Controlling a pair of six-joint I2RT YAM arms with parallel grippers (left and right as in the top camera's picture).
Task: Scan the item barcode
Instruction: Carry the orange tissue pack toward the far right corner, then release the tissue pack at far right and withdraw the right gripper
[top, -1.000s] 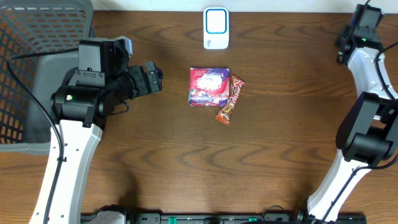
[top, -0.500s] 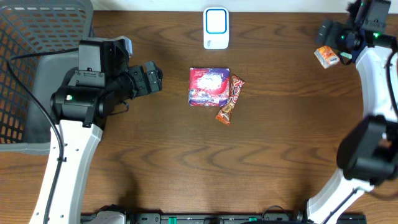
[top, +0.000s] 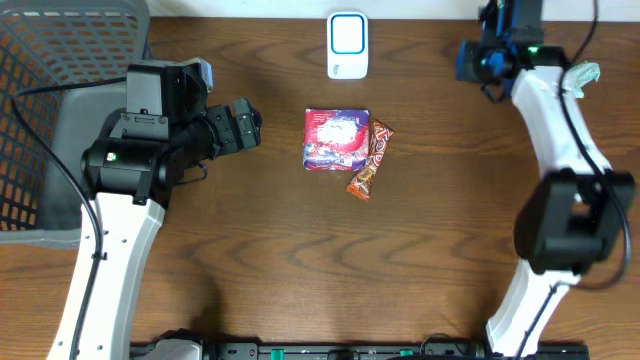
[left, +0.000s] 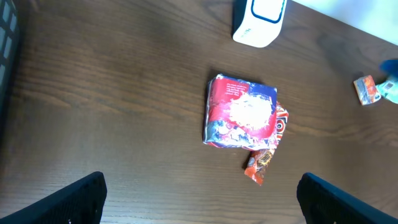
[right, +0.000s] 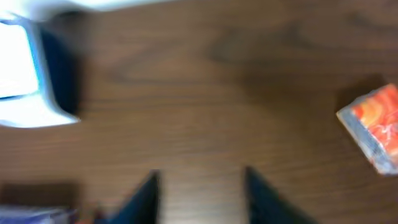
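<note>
Inspecting the goods first, we find four on the table (top: 300, 250), none at the reader. A red and blue packet (top: 337, 138) lies flat at the centre, with a candy bar (top: 368, 165) touching its right edge. A small orange packet (right: 373, 127) and a pale green one appear to rest on the bare wood well apart from that pair, off to the right. The white and blue scanner (top: 347, 45) stands at the far edge, beyond the centre pair, with nothing in front of its face.

The right arm (top: 560, 110) swings left, away from the far right corner. In its blurred wrist view the right jaws stand part-way apart with only table between them, and the orange packet lies off to one side, outside them. The left arm (top: 130, 160) waits near the basket (top: 40, 60); the left jaws gape wide and empty, facing the centre pair from a distance.

In our judgement no scan is under way. An item has yet to be gripped, lifted and turned so its barcode faces the scanner. No barcode is legible in any view.
</note>
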